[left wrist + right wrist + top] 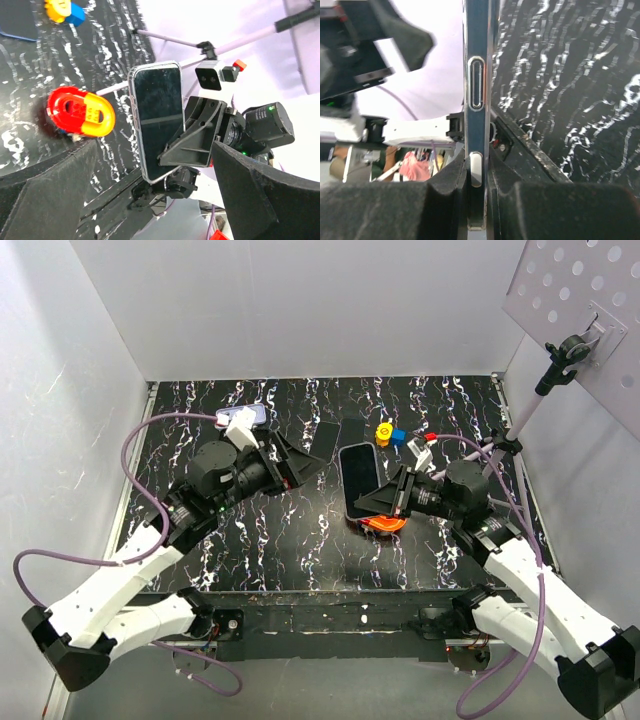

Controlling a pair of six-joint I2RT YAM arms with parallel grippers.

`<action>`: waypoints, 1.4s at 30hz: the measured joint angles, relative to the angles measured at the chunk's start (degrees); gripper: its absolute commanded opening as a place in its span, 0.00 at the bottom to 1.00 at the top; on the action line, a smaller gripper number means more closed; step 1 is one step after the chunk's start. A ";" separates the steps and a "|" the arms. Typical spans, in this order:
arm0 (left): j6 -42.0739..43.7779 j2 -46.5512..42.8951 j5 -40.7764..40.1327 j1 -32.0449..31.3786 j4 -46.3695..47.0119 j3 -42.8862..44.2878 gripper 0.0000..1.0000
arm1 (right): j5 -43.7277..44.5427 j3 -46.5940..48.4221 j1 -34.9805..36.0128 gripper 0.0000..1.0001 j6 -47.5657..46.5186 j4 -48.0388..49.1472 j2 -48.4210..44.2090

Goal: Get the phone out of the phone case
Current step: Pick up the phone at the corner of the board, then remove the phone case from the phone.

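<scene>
**Right gripper clamped on the phone, left gripper wide open**

The right jaws are squeezed onto the phone's flat front and back, so it stands up edge-on between the fingers. It looks like a clear phone case is wrapped around it, but the rim is hard to make out. The left jaws are spread as far as they go, holding nothing. They face the screen with a clear gap, touching neither phone nor case.

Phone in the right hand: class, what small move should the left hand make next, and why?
Probably ease the open left hand forward to grip the clear case by its rim: the right hand is shut on the cased phone, and the left hand faces it without touching.
</scene>
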 measured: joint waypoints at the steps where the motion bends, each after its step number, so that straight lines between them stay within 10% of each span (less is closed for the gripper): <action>1: -0.15 -0.61 0.98 0.31 1.88 -1.44 0.97 | -1.31 0.00 -0.39 0.01 0.35 1.29 -0.37; 7: -3.39 7.37 14.14 1.22 18.36 -5.22 0.81 | -9.25 0.00 -0.72 0.01 5.14 11.65 -0.28; 14: -9.51 13.99 25.46 1.22 34.25 -6.82 0.35 | -13.35 -1.92 -0.79 0.01 11.45 23.71 0.22; 17: -11.93 14.29 27.89 1.22 39.28 -7.48 0.00 | -14.23 -2.62 -0.74 0.01 12.35 26.01 0.24; 21: -12.94 15.47 31.10 1.40 43.45 -6.75 0.00 | -15.06 -2.60 -0.72 0.36 11.56 26.80 0.09; 25: -10.05 15.91 34.18 2.51 40.09 -4.81 0.00 | -15.13 -0.70 -0.72 0.50 5.55 19.10 -1.44; 42: -10.97 20.44 50.53 10.99 35.34 0.17 0.00 | -24.28 3.26 -0.02 0.51 -4.68 8.26 2.03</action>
